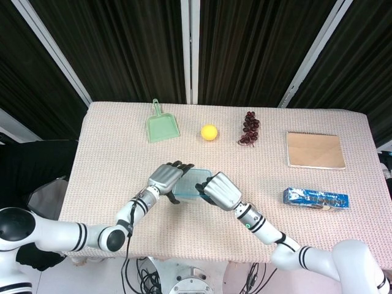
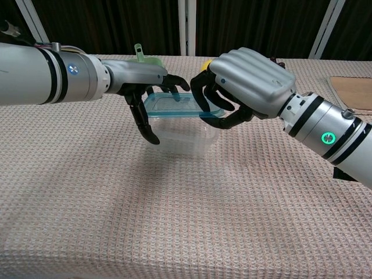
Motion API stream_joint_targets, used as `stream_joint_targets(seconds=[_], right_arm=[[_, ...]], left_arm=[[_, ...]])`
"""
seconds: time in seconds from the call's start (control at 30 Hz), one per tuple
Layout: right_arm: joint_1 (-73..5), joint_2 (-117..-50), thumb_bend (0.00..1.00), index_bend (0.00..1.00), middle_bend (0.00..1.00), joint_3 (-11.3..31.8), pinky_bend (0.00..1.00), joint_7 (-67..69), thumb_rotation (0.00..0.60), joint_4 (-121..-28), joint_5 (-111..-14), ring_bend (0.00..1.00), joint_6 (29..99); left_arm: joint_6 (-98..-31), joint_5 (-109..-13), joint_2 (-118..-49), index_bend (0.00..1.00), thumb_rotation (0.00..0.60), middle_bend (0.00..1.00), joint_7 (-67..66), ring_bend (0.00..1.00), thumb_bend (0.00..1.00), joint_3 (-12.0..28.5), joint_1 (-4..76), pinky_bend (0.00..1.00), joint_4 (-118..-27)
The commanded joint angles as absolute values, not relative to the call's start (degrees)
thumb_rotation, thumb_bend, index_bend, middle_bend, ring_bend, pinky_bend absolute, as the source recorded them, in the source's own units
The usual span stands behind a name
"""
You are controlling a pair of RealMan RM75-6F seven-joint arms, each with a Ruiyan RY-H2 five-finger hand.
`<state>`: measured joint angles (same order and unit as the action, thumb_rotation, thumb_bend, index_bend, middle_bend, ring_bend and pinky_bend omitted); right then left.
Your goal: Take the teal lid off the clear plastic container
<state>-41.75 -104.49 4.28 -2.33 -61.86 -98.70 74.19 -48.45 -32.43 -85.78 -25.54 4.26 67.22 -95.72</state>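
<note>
The teal lid (image 2: 174, 106) hangs slightly tilted just above the clear plastic container (image 2: 185, 141), which stands on the cloth. My right hand (image 2: 251, 85) pinches the lid's right end between curled fingers and thumb. From the left, my left hand (image 2: 149, 93) holds the container, fingers reaching over its far side and thumb (image 2: 143, 123) down its near left corner. In the head view the lid (image 1: 191, 184) shows between the left hand (image 1: 164, 178) and the right hand (image 1: 220, 191), and hides most of the container.
Along the table's far side lie a green dustpan (image 1: 162, 127), a yellow ball (image 1: 209, 132) and a bunch of dark grapes (image 1: 248, 128). A brown board (image 1: 315, 150) and a blue packet (image 1: 316, 198) sit at the right. The woven cloth (image 2: 174, 221) covers the table.
</note>
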Motion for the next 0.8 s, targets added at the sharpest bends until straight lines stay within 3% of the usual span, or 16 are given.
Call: stream_joint_targets(seconds=[0.03,0.63,0.8], right_arm=[[-41.7,-104.3,1.00,0.80,0.87,4.4,1.00,-2.3,0.600,-61.8,-98.9,0.84,75.1],[-35.5,-97.6,1.00,0.81,0.87,6.2,1.00,-4.1,0.600,-62.0,-94.2,0.84,80.7],[-33.6,-96.2,1.00,0.81,0.87,6.4,1.00,-3.2,0.600,-60.2,-90.5,0.84,78.4]], left_arm=[[-49.1,-33.1,-85.6,0.01,0.600,0.12,-25.7,0.05,0.00,4.0,66.7,0.18,-95.9],[-60.8,-43.4,-78.4,0.01,0.600,0.09,-21.3,0.02,0.00,3.1,55.7,0.13,-100.3],[-66.0,-46.6,-76.3,0.01,0.600,0.09,-20.6,0.02,0.00,2.3,51.2,0.12,-100.7]])
